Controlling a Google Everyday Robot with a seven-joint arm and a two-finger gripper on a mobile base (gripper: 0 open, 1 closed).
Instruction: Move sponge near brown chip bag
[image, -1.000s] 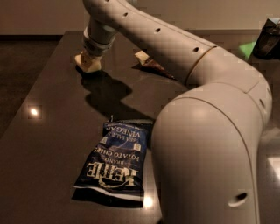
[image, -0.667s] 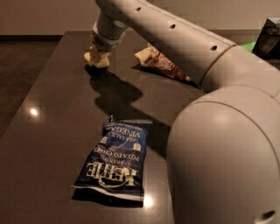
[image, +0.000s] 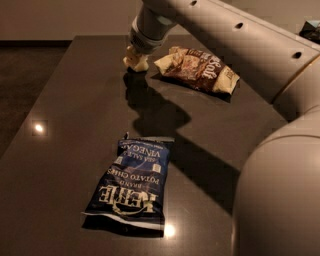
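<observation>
My gripper hangs from the arm at the far side of the dark table. It is shut on the sponge, a small pale yellow lump at its tip, low over the table top. The brown chip bag, crinkled with cream ends and white lettering, lies flat just to the right of the gripper. A small gap separates the sponge from the bag's left end. The fingers partly hide the sponge.
A dark blue Kettle salt-and-vinegar chip bag lies flat at the near centre of the table. My arm and base fill the right side of the view. A dark object sits at the far right edge.
My gripper has moved to the right along the far side of the table with the sponge in it, from well left of the brown chip bag to just beside its left end.
</observation>
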